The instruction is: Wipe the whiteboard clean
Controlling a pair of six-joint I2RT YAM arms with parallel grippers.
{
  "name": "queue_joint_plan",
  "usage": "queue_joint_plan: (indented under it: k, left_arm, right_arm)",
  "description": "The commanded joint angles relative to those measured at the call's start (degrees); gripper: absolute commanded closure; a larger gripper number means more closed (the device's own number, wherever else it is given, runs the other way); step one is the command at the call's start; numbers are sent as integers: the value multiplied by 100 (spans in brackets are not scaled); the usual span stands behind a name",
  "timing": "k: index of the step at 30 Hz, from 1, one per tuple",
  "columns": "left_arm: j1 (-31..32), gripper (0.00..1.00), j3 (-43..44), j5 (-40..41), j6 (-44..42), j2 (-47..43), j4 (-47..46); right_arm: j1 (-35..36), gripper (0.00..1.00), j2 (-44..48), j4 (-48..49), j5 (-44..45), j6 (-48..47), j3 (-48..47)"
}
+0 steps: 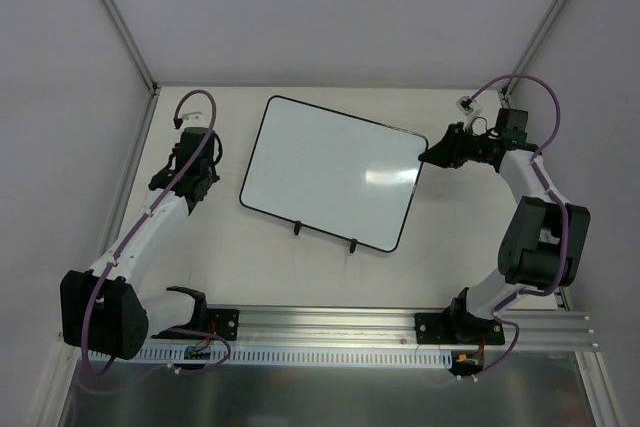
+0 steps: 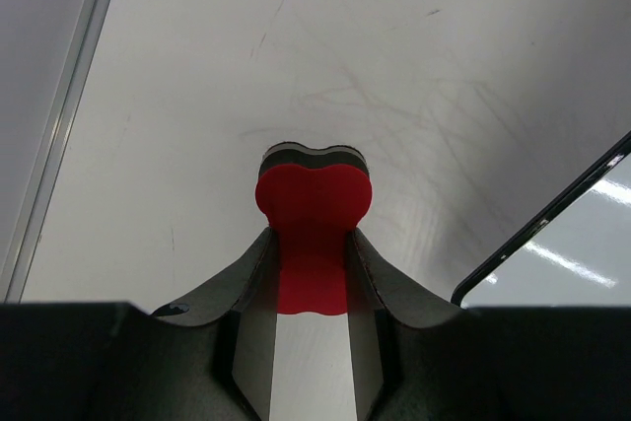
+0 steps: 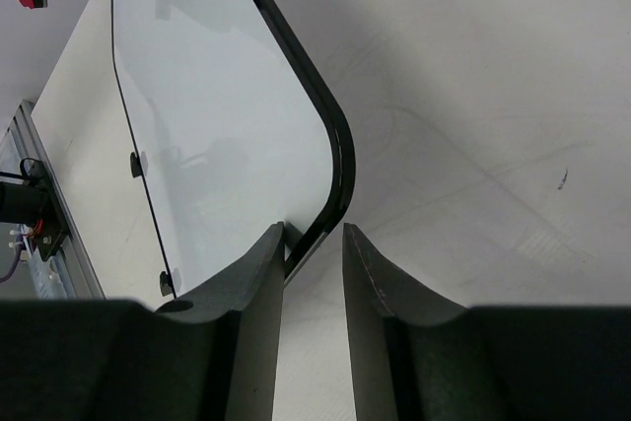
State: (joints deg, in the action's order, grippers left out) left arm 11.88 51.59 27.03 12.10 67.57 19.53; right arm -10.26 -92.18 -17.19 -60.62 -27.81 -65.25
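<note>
The whiteboard (image 1: 330, 172) is tilted mid-table, white with a thin black frame and two small black feet on its near edge; I see no writing on it. My left gripper (image 1: 190, 165) is left of the board and apart from it. In the left wrist view it (image 2: 312, 248) is shut on the small red bone-shaped eraser (image 2: 314, 199), with a board corner (image 2: 582, 253) at the right. My right gripper (image 1: 426, 155) is at the board's far right corner. In the right wrist view its jaws (image 3: 314, 236) stand slightly apart, with the board's frame (image 3: 335, 160) between them.
An aluminium rail (image 1: 330, 325) carrying both arm bases runs along the near edge. Grey walls and slanted frame posts (image 1: 115, 17) close in the left, right and back. The pale tabletop (image 2: 394, 66) is scratched.
</note>
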Motion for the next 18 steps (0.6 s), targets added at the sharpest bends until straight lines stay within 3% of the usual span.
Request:
queue_joint_plan:
  k: [1,18]
  left_arm:
    - [-80,100,-70,-57,-102,-86,-81]
    - [-168,100,-97,-48,-111,11,-81]
  right_arm:
    - [24,68,262,-21,209,-233,-93]
    - [33,57,613,-12,156,-207,100]
